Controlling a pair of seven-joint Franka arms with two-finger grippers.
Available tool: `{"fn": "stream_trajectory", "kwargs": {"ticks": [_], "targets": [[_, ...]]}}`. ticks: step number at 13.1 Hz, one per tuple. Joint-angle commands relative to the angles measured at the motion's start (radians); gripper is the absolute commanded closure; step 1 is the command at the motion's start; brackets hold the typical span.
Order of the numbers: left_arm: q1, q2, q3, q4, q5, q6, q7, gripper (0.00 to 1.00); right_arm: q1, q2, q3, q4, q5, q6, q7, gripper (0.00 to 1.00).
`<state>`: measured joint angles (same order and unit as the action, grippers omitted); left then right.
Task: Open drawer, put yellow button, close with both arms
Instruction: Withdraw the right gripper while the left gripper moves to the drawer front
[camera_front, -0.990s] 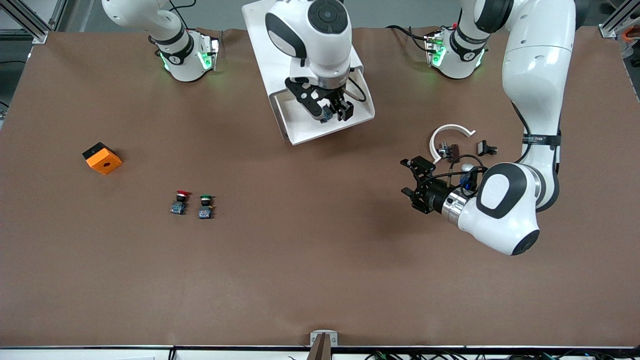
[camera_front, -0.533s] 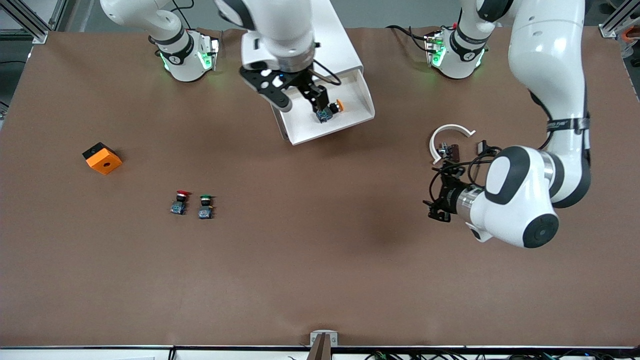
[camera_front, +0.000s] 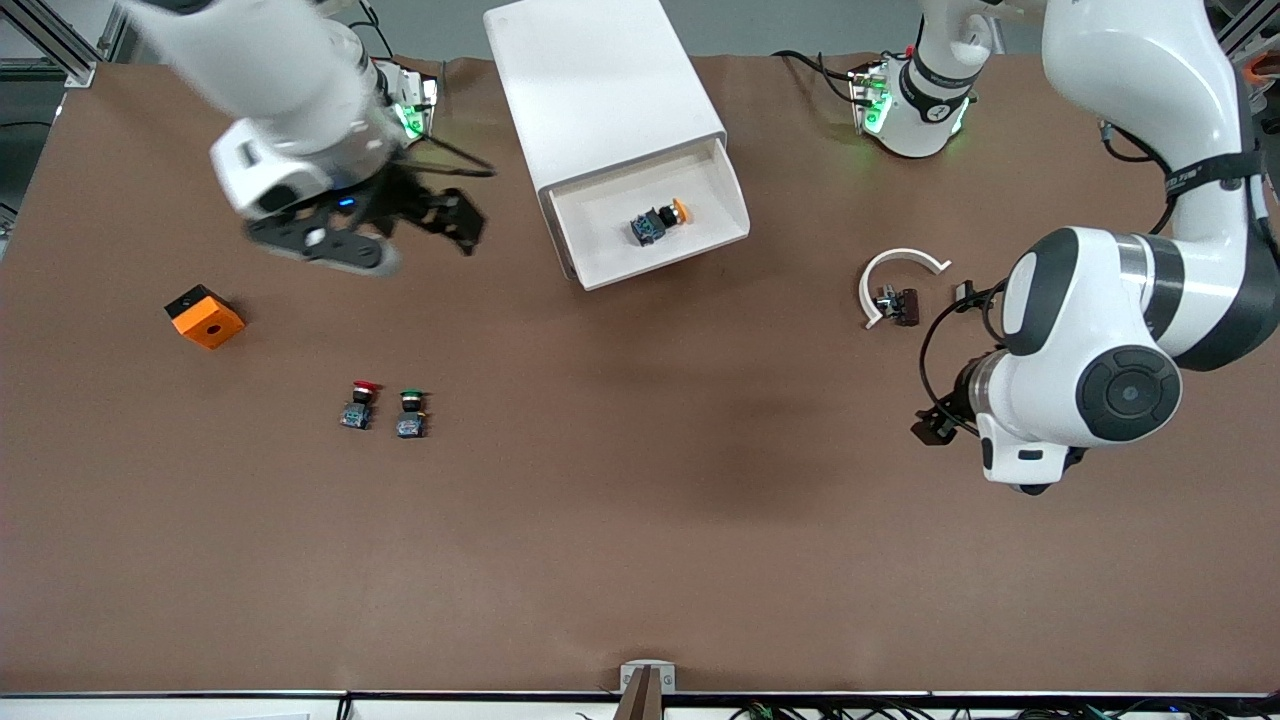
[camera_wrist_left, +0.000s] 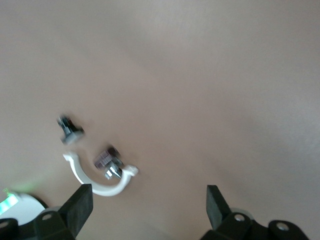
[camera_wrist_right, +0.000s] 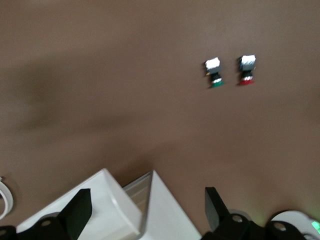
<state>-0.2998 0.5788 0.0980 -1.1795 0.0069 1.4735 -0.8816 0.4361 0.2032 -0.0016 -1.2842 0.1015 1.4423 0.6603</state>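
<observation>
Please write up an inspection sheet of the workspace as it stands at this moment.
Surface: brown table, bare over most of its area.
Job's things: drawer pulled open from the white cabinet; yellow button lies on its side in it.
Clutter: red button and green button side by side; orange block toward the right arm's end; white curved piece with small dark parts toward the left arm's end.
Grippers: right gripper open, empty, over the table beside the cabinet; left gripper open, empty, over bare table.
Cables: black leads on both wrists and at the left arm's base.
Surroundings: metal frame posts at the corners.
</observation>
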Motion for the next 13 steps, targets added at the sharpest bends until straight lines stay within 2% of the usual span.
{"fn": "stream_trajectory", "kwargs": {"ticks": [1,6,9,11,13], "targets": [[-0.004,-0.062,-0.006,-0.029,0.058,0.018,0.125,0.0,-0.104,-0.039,0.019,-0.044,-0.015,-0.008,-0.201,0.0],[0.034,-0.177,-0.003,-0.048,0.073,0.018,0.344,0.0,-0.235,-0.094,0.019,-0.122,-0.049,0.012,-0.451,0.0],[0.037,-0.223,-0.004,-0.052,0.073,0.018,0.411,0.0,-0.252,-0.204,0.019,-0.303,-0.075,0.128,-0.465,0.0],[0.034,-0.235,-0.006,-0.052,0.062,0.016,0.412,0.0,-0.285,-0.283,0.019,-0.436,-0.077,0.225,-0.563,0.0],[0.004,-0.232,-0.045,-0.081,0.058,0.019,0.403,0.0,-0.324,-0.289,0.02,-0.452,-0.072,0.225,-0.633,0.0]]}}
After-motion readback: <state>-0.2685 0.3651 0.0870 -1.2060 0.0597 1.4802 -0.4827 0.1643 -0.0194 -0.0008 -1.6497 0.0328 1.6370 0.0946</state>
